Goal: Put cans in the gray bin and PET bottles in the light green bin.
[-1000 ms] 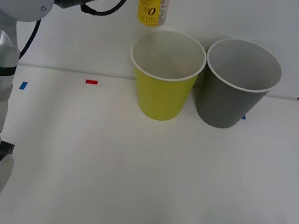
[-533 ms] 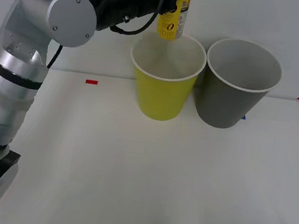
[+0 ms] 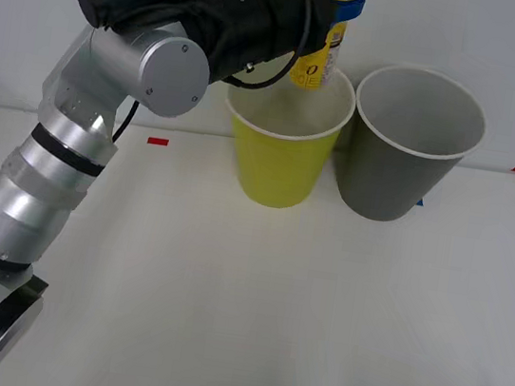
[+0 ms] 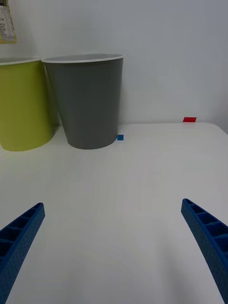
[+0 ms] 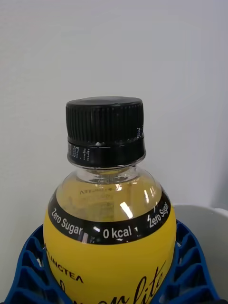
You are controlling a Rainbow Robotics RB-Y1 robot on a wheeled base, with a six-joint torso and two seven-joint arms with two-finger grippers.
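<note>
My left gripper (image 3: pixel 334 2) held the PET bottle (image 3: pixel 322 39) clamped in its jaws, upright above the light green bin (image 3: pixel 279 162), beside the gray bin (image 3: pixel 400 165), while my right gripper (image 4: pixel 114 247) hung spread wide over the worktop (image 3: pixel 270 310).

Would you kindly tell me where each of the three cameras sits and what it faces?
Front view: above the arms, looking forward and down at the table; the left arm reaches over the light green bin, the left claw holding the PET bottle.
Right wrist view: low over the table, facing the gray bin; the open right claw shows.
Left wrist view: behind the left claw, facing the bottle's cap.
Front and right wrist views share both bins.
</note>
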